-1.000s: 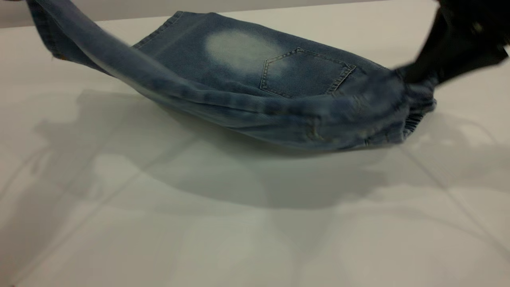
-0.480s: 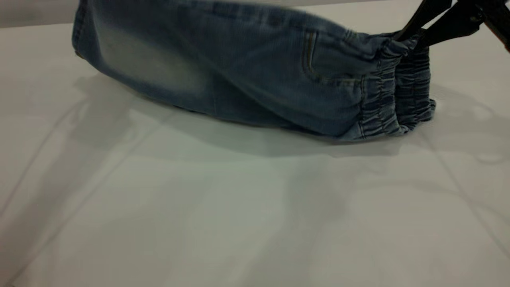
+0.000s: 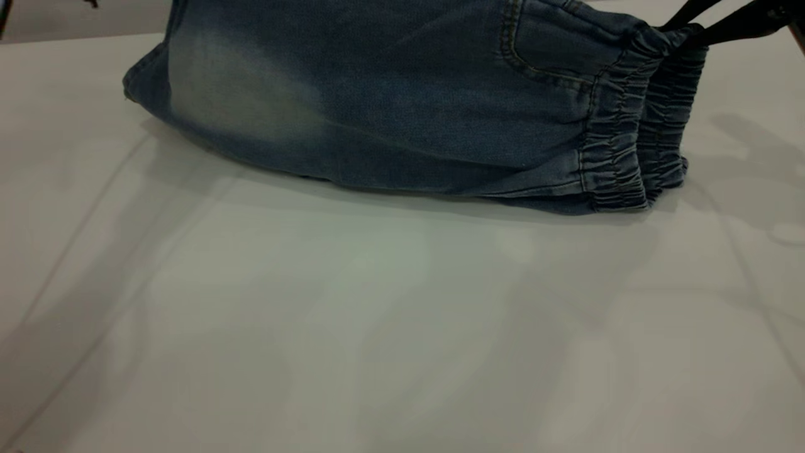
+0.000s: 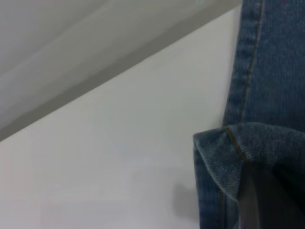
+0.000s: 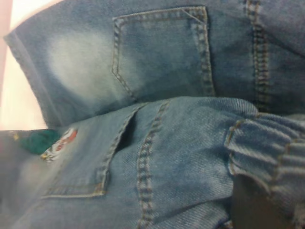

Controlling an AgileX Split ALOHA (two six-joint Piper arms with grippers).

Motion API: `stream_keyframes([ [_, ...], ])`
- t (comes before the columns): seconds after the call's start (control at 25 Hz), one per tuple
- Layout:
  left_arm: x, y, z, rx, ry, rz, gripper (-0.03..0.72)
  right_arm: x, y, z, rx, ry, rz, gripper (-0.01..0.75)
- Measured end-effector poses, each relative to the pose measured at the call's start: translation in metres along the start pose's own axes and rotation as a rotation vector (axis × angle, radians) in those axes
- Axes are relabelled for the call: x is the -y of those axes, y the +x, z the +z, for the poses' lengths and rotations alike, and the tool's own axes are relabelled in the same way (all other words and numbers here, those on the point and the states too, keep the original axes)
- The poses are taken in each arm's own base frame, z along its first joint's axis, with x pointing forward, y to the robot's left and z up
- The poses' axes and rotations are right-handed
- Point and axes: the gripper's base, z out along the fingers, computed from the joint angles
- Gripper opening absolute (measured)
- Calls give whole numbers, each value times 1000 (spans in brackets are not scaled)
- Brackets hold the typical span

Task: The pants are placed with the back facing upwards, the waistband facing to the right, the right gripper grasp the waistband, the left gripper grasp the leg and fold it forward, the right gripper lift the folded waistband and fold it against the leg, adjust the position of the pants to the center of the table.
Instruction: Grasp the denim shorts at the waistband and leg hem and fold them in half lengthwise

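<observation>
Surface was plain white-grey, smooth, faintly glossy. Soft overlapping shadows and thin pale lines lay across its near half. Past the far edge ran a duller grey band of wall. Lighting was diffuse and dim. Left wrist view showed the same pale edge against grey.

Exterior view sits low and close, facing across the surface at the pants. Left wrist view looks down, very near, at a denim hem and bare surface. Right wrist view is closest, filled with back pockets. All three share the pants.
</observation>
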Motion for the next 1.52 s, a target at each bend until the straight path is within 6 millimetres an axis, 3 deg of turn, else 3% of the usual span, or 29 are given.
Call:
stream_keyframes([
  [0.16, 3, 1, 10, -4, 2, 8, 39, -2, -1, 0, 10, -24, 28, 44],
  [0.72, 3, 1, 11, -3, 3, 37, 39, -2, -3, 1, 31, -28, 31, 71],
  [0.92, 3, 1, 11, -3, 3, 37, 39, -4, -5, 0, 56, -49, 24, 128],
  [1.24, 3, 2, 11, -4, 3, 37, 39, -7, -7, 0, 77, -78, 10, 281],
  [1.52, 3, 2, 11, -4, 3, 37, 39, -7, -5, 0, 56, -82, 8, 304],
])
